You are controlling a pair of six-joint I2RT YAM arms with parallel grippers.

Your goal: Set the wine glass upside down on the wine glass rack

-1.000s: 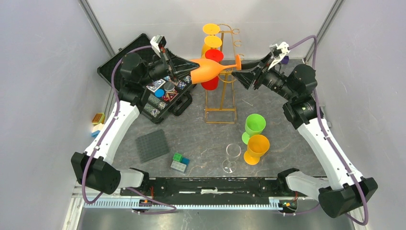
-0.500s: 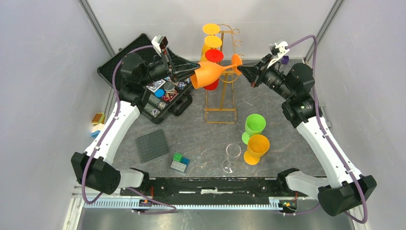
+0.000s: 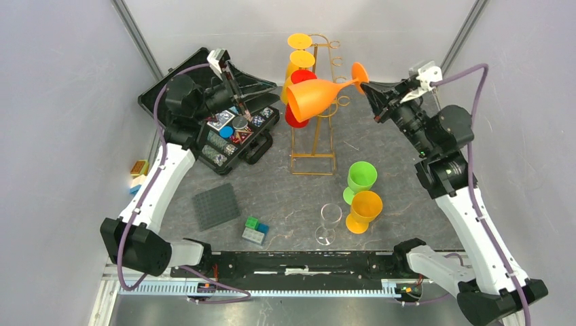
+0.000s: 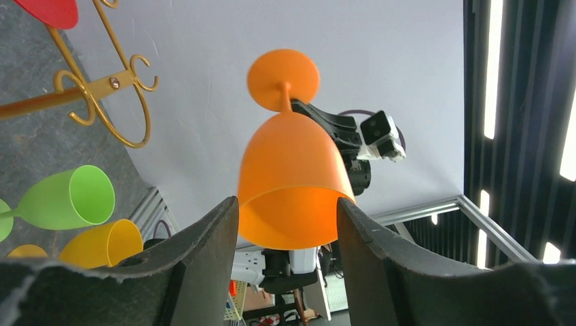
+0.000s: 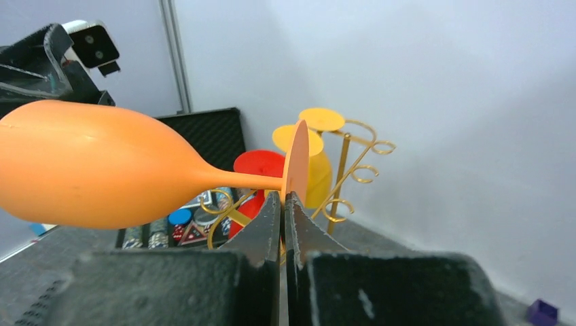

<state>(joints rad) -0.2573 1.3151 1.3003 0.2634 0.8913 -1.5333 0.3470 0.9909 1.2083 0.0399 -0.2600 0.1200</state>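
Note:
The orange wine glass (image 3: pixel 314 97) hangs on its side in the air above the gold wine glass rack (image 3: pixel 314 139), bowl to the left and foot to the right. My right gripper (image 3: pixel 369 85) is shut on the edge of the glass's foot (image 5: pixel 296 159). My left gripper (image 3: pixel 268 93) stands open just left of the bowl's mouth. In the left wrist view the bowl (image 4: pixel 292 183) floats beyond my left gripper (image 4: pixel 286 207) without touching the fingers. Two yellow glasses (image 3: pixel 299 61) and a red glass (image 3: pixel 295 119) hang upside down on the rack (image 5: pixel 346 170).
A green glass (image 3: pixel 360 178), a yellow-orange glass (image 3: pixel 365 209) and a clear glass (image 3: pixel 329 221) stand on the table at front right. An open black case (image 3: pixel 224 129) of chips lies at the left. A dark baseplate (image 3: pixel 216 206) and small bricks (image 3: pixel 255 231) lie nearer.
My right gripper shut on the glass's foot and carried the glass up and to the right. My left gripper opened and let go of the bowl.

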